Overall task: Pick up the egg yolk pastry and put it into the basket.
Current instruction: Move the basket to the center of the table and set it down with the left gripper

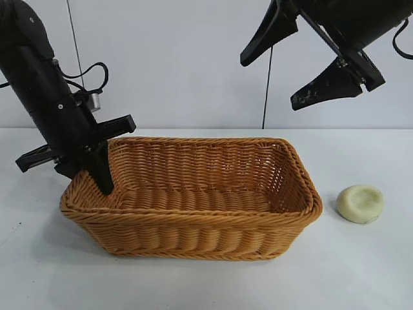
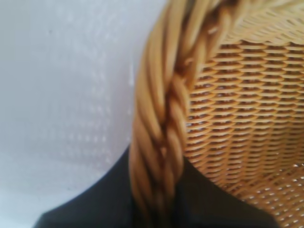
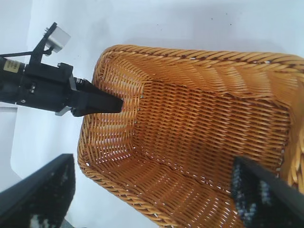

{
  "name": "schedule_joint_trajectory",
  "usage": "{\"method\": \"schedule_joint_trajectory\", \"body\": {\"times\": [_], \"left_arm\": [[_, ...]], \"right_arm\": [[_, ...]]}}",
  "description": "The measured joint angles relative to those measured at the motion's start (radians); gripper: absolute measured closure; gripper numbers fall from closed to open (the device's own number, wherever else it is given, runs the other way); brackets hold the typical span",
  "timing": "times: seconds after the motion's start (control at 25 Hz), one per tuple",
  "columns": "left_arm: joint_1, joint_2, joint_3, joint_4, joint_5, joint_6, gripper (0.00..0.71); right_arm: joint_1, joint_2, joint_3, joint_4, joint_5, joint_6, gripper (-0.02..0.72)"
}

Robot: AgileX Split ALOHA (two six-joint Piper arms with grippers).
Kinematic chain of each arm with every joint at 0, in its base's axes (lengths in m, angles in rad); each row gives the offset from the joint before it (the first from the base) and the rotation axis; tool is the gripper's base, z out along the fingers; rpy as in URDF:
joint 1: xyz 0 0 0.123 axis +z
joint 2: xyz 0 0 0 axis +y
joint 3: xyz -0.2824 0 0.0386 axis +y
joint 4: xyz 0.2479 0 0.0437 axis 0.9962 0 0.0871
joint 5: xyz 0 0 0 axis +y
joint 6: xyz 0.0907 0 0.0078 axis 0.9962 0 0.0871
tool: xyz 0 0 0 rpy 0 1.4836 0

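Note:
The egg yolk pastry (image 1: pixel 360 203), a small pale cream puck with a dimpled top, lies on the white table just right of the basket (image 1: pixel 193 242). It does not show in either wrist view. My left gripper (image 1: pixel 101 175) is shut on the braided rim (image 2: pixel 164 118) of the basket's left end, with one finger inside the wall and one outside. The right gripper (image 1: pixel 272 82) hangs high above the basket's right half, open and empty. Its two fingers (image 3: pixel 40 197) frame the basket's inside (image 3: pixel 199 137), which holds nothing.
The white table (image 1: pixel 361 271) extends in front of and to the right of the basket. A pale wall stands behind, with thin cables hanging down it. The left arm (image 3: pixel 42 90) reaches in over the basket's left end.

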Motion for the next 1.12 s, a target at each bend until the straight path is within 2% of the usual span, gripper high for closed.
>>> {"method": "schedule_joint_trajectory", "body": {"times": [0.24, 0.32, 0.36, 0.44, 0.52, 0.6, 0.68, 0.92, 1.12], "left_arm": [[0.000, 0.000, 0.000, 0.002, -0.016, 0.000, 0.618], [0.000, 0.000, 0.000, 0.002, -0.019, 0.000, 0.595], [0.000, 0.000, 0.000, 0.001, -0.020, -0.001, 0.557], [0.000, 0.000, 0.000, -0.003, -0.022, -0.001, 0.436], [0.000, 0.000, 0.000, -0.004, -0.022, -0.002, 0.261], [0.000, 0.000, 0.000, -0.004, -0.020, -0.003, 0.123], [0.000, 0.000, 0.000, -0.004, -0.015, -0.003, 0.057], [0.000, -0.021, -0.003, 0.002, 0.004, -0.004, 0.018], [0.000, -0.100, -0.083, 0.106, 0.071, -0.008, 0.018]], "right_arm": [[0.000, 0.000, 0.000, 0.000, 0.000, 0.000, 0.069], [0.000, 0.000, 0.000, 0.000, 0.000, 0.000, 0.069], [0.000, 0.000, 0.000, -0.001, 0.000, 0.000, 0.069], [0.000, 0.000, 0.000, -0.001, 0.000, 0.000, 0.069], [0.000, 0.000, 0.000, -0.001, 0.001, 0.000, 0.069], [0.000, 0.000, 0.000, -0.001, 0.004, 0.000, 0.069], [0.000, 0.000, 0.000, -0.001, 0.005, 0.000, 0.069], [0.000, 0.000, 0.000, -0.001, 0.012, 0.000, 0.069], [0.000, 0.000, 0.000, -0.001, 0.018, 0.000, 0.069]]}}
